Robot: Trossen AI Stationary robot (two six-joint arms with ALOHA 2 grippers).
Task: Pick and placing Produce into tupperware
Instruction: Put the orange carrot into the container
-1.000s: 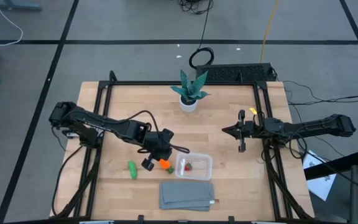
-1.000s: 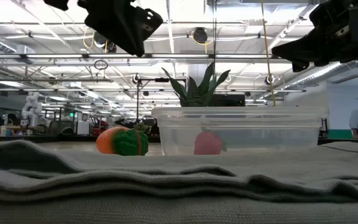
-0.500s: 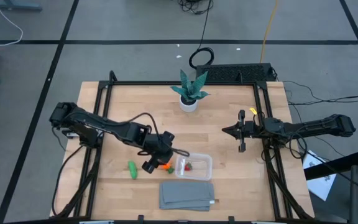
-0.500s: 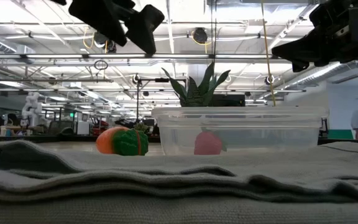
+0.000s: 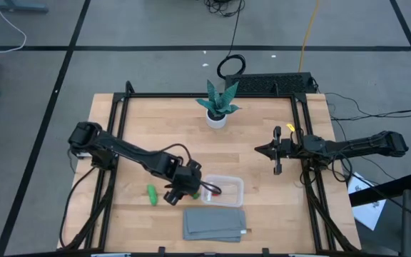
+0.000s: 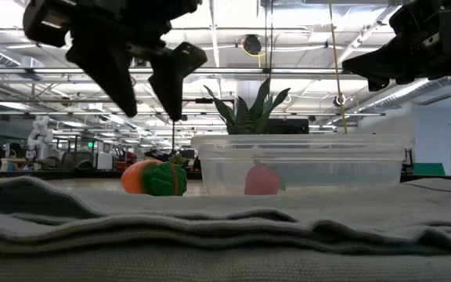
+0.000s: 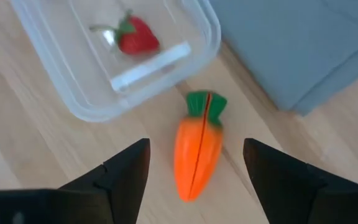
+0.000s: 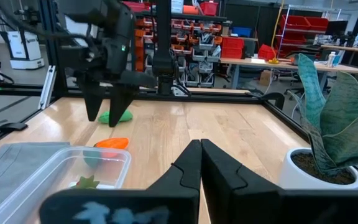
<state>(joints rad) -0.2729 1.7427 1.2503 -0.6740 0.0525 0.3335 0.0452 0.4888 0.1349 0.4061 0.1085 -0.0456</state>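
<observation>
With the left gripper (image 7: 194, 171) spread open directly over the carrot (image 7: 199, 152), its long axis runs between the fingers, beside the tupperware (image 7: 73, 99); right gripper (image 8: 199, 163) clenched, far off.

Orange carrot (image 7: 199, 152), green top; red berry (image 7: 137, 40).

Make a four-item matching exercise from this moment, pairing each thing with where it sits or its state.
1. strawberry
2. carrot
3. left gripper
4. right gripper

A. shut, mid-table, away from the produce
B. lying on the table beside the tupperware
C. open, straddling the carrot from above
D. inside the tupperware

Pairs: 1-D, 2-B, 3-C, 4-A
</observation>
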